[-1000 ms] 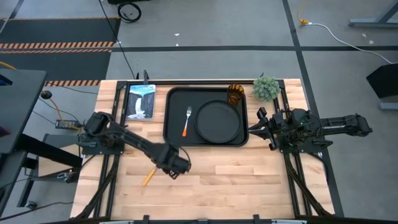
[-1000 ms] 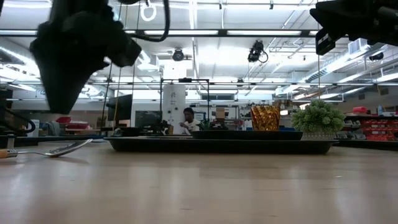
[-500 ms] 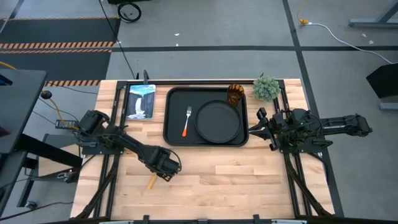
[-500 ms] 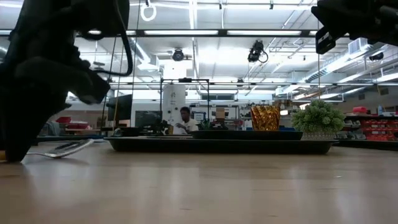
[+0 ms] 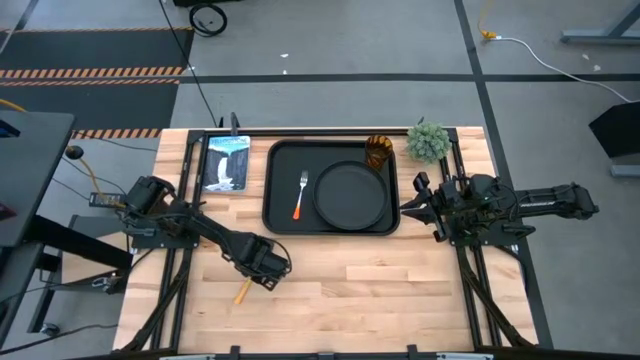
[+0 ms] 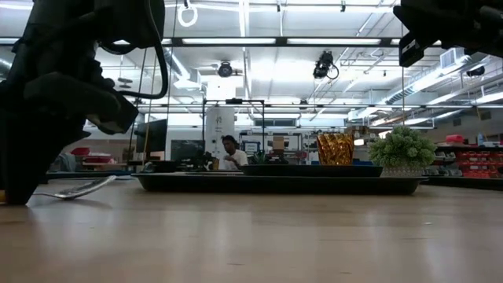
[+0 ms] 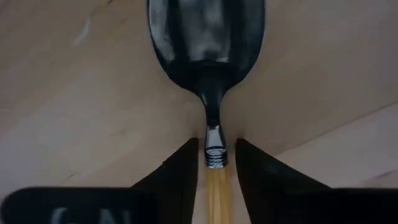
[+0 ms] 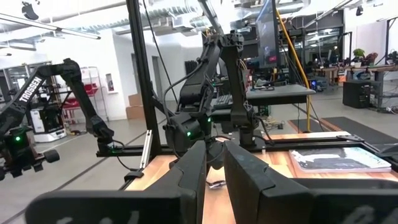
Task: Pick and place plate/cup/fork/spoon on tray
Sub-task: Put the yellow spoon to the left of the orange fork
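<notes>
The spoon (image 7: 211, 74) lies flat on the wood near the table's left front, its silver bowl (image 6: 82, 187) ahead of its yellow-orange handle (image 5: 240, 292). My left gripper (image 5: 254, 274) is down at the table, open, one finger on each side of the handle (image 7: 217, 193) just behind the silver collar, with a thin gap on both sides. The black tray (image 5: 282, 160) holds the round plate (image 5: 349, 195), the fork (image 5: 300, 196) and the amber cup (image 5: 378, 152). My right gripper (image 5: 408, 203) waits beside the tray's right edge, its fingers a narrow gap apart (image 8: 214, 155).
A small green plant (image 5: 428, 140) stands at the far right corner, by the cup. A picture book (image 5: 226, 162) lies left of the tray. Bare wood runs along the table's near half. A person (image 6: 229, 153) shows far behind the table.
My left gripper has gone down to the table and a little toward its left edge, coming over the spoon so that its fingers straddle the handle. In the last half second it has kept still. The spoon has stayed where it was.
</notes>
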You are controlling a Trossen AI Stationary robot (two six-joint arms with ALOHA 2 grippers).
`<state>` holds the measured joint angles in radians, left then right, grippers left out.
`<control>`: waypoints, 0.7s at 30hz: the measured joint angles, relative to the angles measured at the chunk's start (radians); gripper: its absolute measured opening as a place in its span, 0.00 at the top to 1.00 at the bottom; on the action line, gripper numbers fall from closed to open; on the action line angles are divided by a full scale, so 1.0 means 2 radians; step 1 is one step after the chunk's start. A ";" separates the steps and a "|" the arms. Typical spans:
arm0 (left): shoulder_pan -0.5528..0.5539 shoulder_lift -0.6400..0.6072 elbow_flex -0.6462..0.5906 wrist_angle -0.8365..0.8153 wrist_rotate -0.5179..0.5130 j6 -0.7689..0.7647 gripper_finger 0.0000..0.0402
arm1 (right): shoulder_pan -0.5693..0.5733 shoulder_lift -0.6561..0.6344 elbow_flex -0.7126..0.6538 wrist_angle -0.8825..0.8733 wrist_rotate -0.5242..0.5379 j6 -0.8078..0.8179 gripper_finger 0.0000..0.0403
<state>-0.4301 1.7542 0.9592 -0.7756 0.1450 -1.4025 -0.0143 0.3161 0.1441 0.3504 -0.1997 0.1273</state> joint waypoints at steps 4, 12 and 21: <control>0.000 0.000 0.000 0.000 0.001 -0.001 0.83 | 0.000 0.000 0.000 0.000 0.000 0.000 0.84; 0.001 -0.013 -0.003 0.001 0.001 -0.020 0.89 | 0.000 0.000 0.000 -0.005 0.000 -0.004 0.84; 0.010 -0.106 -0.003 0.014 -0.036 -0.048 0.87 | 0.000 0.000 0.000 -0.002 0.000 -0.009 0.84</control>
<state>-0.4097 1.5426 0.9531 -0.7473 0.0737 -1.4980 -0.0143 0.3161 0.1442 0.3464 -0.1993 0.1093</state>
